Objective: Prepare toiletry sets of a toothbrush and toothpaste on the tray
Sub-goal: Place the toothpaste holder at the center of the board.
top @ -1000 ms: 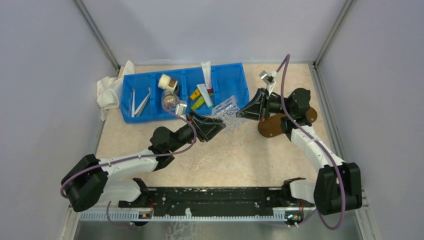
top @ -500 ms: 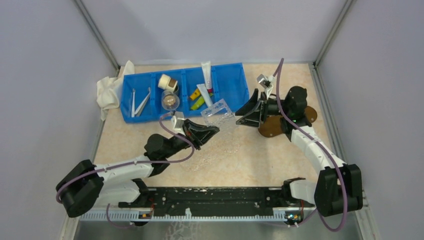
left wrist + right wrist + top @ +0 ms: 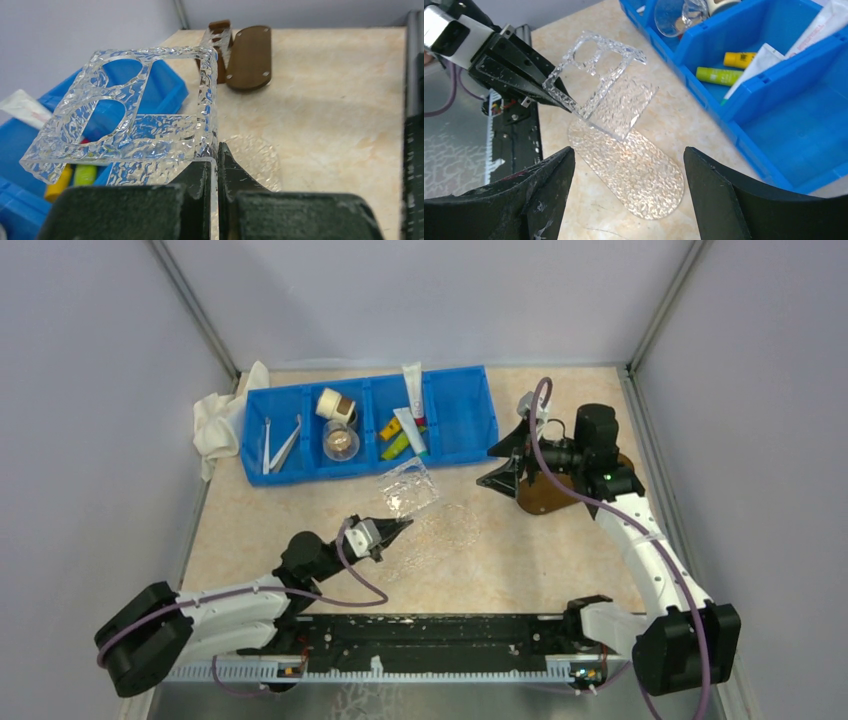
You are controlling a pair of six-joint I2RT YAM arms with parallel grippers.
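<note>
Currently my left fingers [image 3: 398, 529] are closed on the edge of a clear rack [image 3: 165, 132]. The rack is textured, with rounded cut-outs in its upper panel. I hold it tilted, above the middle of the tabletop [image 3: 560, 560]. A clear oval plate [image 3: 634, 170] lies flat on the tabletop below the rack. I cannot tell whether the lower edge of the rack touches the plate.

My right fingers [image 3: 487, 468] stand wide apart and hold nothing. They point toward the rack from the right and are clear of it. They are well above and to the left of a brown holder [image 3: 550, 495] that lies at the right of the tabletop.

Task items:
- A blue bin [image 3: 462, 425] sits at the far side of the tabletop, divided into four compartments.
- The toothbrushes [image 3: 268, 445] lie in the leftmost compartment.
- The toothpaste tubes [image 3: 408, 430] lie in the third compartment from the left. One white tube leans over the far wall. A yellow one and a green one lie on the compartment floor.
- None of these items is in contact with either set of fingers.

Other items:
- Cups [image 3: 340, 440] occupy the second compartment.
- A white cloth [image 3: 220, 425] lies against the left end of the bin.
</note>
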